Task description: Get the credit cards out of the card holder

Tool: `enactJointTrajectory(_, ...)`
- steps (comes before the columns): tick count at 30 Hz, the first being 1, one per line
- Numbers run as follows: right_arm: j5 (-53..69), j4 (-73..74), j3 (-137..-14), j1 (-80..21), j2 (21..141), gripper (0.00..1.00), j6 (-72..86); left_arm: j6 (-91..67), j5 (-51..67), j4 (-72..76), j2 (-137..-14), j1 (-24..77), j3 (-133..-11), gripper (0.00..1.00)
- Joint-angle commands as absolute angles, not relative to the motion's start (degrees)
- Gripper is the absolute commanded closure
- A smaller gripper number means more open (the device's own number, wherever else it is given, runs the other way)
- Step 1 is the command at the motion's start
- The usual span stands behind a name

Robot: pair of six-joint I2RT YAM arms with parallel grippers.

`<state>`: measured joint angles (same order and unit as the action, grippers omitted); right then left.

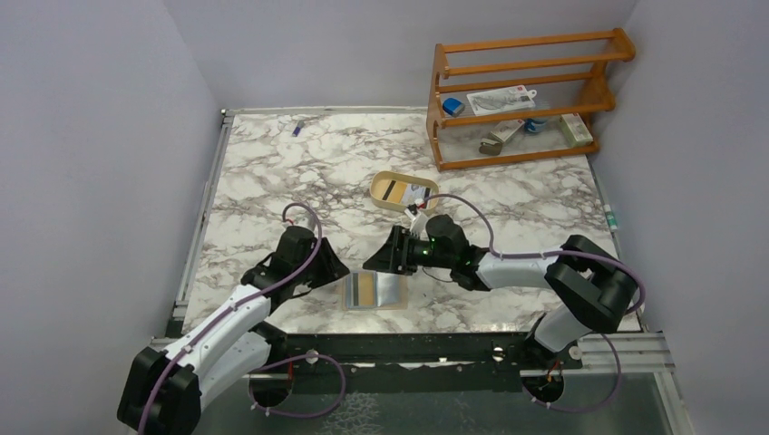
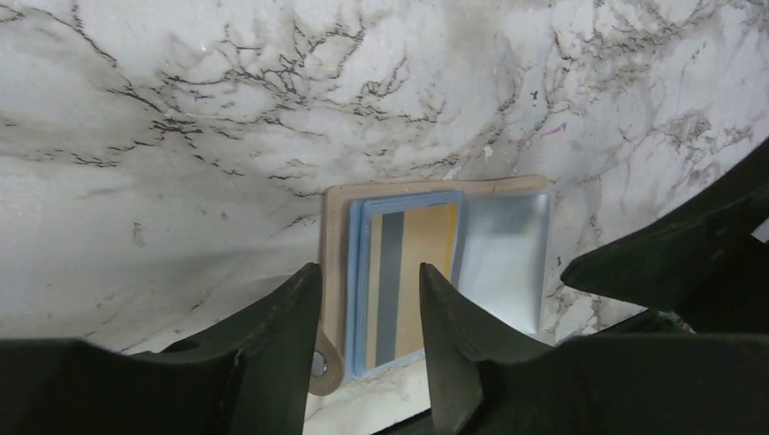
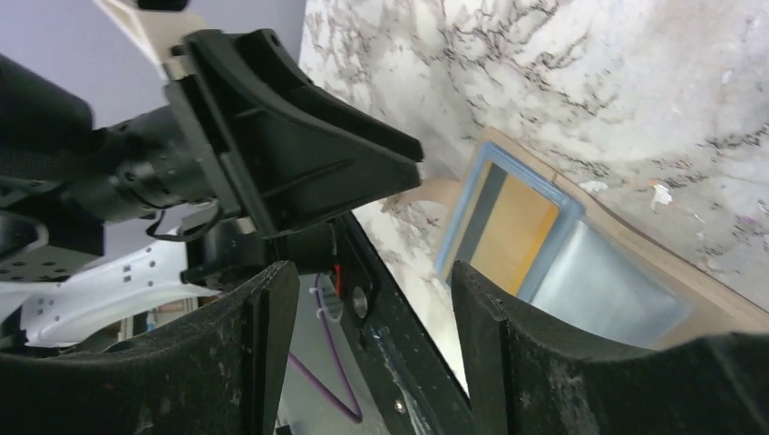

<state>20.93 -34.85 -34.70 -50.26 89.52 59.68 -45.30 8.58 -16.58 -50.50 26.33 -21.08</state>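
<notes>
The flat tan folding card holder (image 2: 334,227) lies open near the white marble table's (image 1: 299,163) front edge, with the pale blue and tan-striped plastic credit cards (image 2: 408,272) inside. The left gripper (image 2: 370,269) and right gripper (image 3: 372,267) hover over it, jaws apart and empty. The likely next move is to pinch a card's edge and slide it out.
</notes>
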Motion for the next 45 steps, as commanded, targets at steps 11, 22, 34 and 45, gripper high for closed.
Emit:
enactJointTrajectory(11, 27.1, -32.5, -33.0, -51.6, 94.1, 0.32, 58.0, -52.0, -1.5, -25.9, -47.9, 38.5, -21.2, 0.50)
enactJointTrajectory(22, 29.1, -35.3, -33.8, -52.3, 97.8, 0.32, 58.9, -55.5, -11.0, -32.2, -45.9, 41.9, -22.4, 0.57)
enactJointTrajectory(34, 30.8, -36.9, -33.5, -52.2, 98.8, 0.32, 59.1, -54.1, -19.7, -39.9, -48.2, 42.9, -31.7, 0.57)
enactJointTrajectory(45, 31.9, -38.0, -32.3, -52.2, 98.1, 0.32, 59.1, -57.5, -20.6, -40.6, -51.5, 46.6, -29.5, 0.56)
